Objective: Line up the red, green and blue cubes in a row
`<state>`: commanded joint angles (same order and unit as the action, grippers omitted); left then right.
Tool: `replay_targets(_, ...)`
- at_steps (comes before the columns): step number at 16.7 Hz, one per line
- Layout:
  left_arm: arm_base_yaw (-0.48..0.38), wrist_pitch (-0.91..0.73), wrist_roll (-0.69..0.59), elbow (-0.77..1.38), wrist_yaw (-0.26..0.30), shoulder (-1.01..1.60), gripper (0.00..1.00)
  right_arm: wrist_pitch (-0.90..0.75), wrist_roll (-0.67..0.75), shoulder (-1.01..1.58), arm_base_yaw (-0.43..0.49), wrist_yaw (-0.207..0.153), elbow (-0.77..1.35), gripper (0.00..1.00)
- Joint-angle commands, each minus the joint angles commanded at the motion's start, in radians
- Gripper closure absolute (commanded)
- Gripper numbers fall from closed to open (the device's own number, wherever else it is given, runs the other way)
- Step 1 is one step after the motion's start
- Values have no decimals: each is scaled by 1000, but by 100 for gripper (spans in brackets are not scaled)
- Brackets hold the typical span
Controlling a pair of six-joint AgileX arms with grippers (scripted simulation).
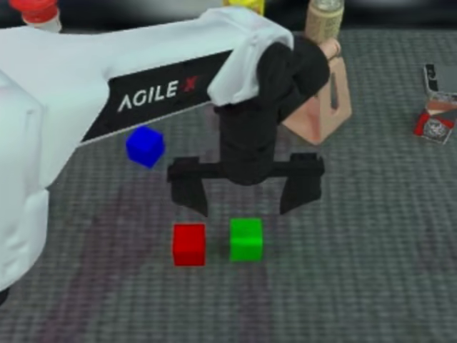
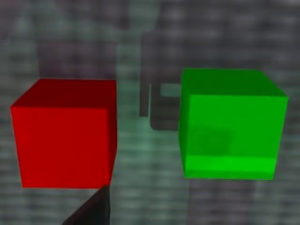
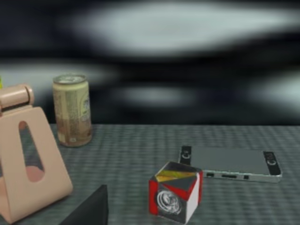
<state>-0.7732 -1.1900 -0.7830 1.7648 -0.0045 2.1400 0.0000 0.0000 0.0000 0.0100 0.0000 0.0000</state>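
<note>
Top view: left tool (image 1: 244,193) hangs spread and empty over the worktop (image 1: 371,271), just above the red cube (image 1: 189,244) and green cube (image 1: 245,239), which sit side by side with a small gap. Blue cube (image 1: 146,146) lies at 10 o'clock from the tool, nearest the left arm; likely the next fetch.

Left wrist view: red cube (image 2: 65,136), green cube (image 2: 229,124), apart.

Right wrist view: right tool state not shown; arm parked off to the right.

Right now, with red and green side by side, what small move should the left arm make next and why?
Probably swing the left gripper back and left toward the blue cube. Its jaws stand open and empty just behind the red cube and green cube, which already sit side by side with a small gap. Blue lies apart from that row, behind it and to the left.
</note>
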Motion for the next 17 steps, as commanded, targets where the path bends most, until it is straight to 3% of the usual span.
replay_targets(5, -3, -6, 3, 6, 0, 0, 0, 0, 0, 0, 0, 0, 0, 0)
replay_targets(8, 29, -22, 68, 54, 0, 30, 0, 0, 0, 0, 0, 0, 0, 0)
replay_targets(11, 104, -59, 227, 149, 3, 95, 0, 0, 0, 0, 0, 0, 0, 0)
replay_targets(17, 313, -150, 701, 382, 9, 254, 0, 0, 0, 0, 0, 0, 0, 0)
